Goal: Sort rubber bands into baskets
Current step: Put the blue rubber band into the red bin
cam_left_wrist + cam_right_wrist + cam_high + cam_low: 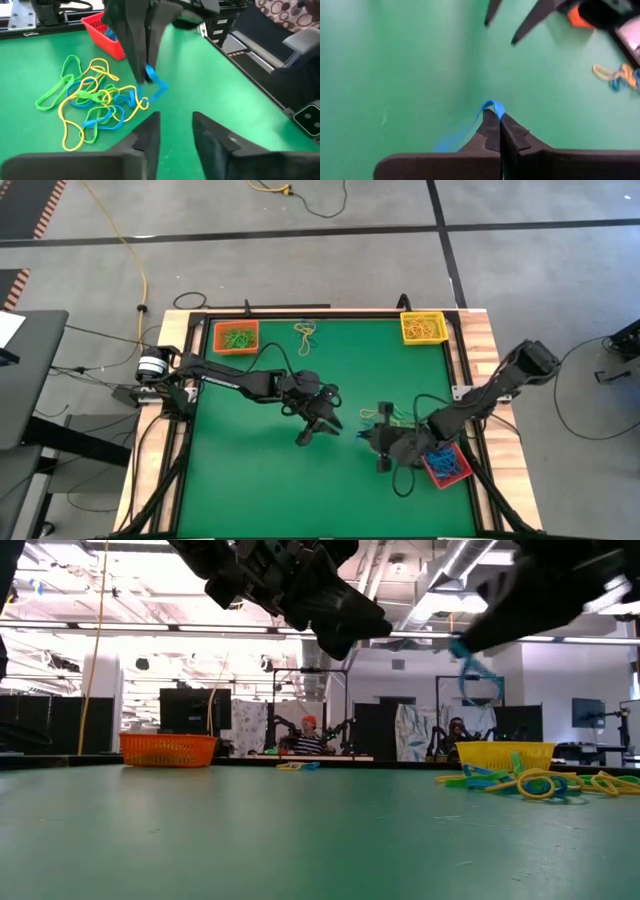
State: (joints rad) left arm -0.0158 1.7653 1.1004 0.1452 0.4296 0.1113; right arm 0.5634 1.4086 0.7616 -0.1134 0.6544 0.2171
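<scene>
1. Nearest the right wrist camera, the right claw (494,131) is pinched closed on a blue rubber band (492,107), which loops out above the fingertips.
2. Seen from above, the right claw (383,438) sits right of centre on the green worktop (260,490), beside the loose pile of rubber bands (385,416).
3. Low view: the blue rubber band (478,680) hangs in the air at upper right, clear of the worktop, above the loose pile (535,783).
4. Left claw (322,427) hovers near the centre of the high view, fingers (145,142) parted with a narrow gap and holding nothing.
5. Left wrist view: the loose pile (92,100) of yellow, green and blue loops lies at left of frame, with the held blue band (152,80) just right of it.
6. Red basket (447,465), lower right in the high view, contains blue bands.
7. Orange basket (236,337), upper left on the worktop, contains green bands.
8. Yellow basket (423,327), upper right, contains yellow bands.
9. A small cluster of bands (304,332) lies between the upper baskets.
</scene>
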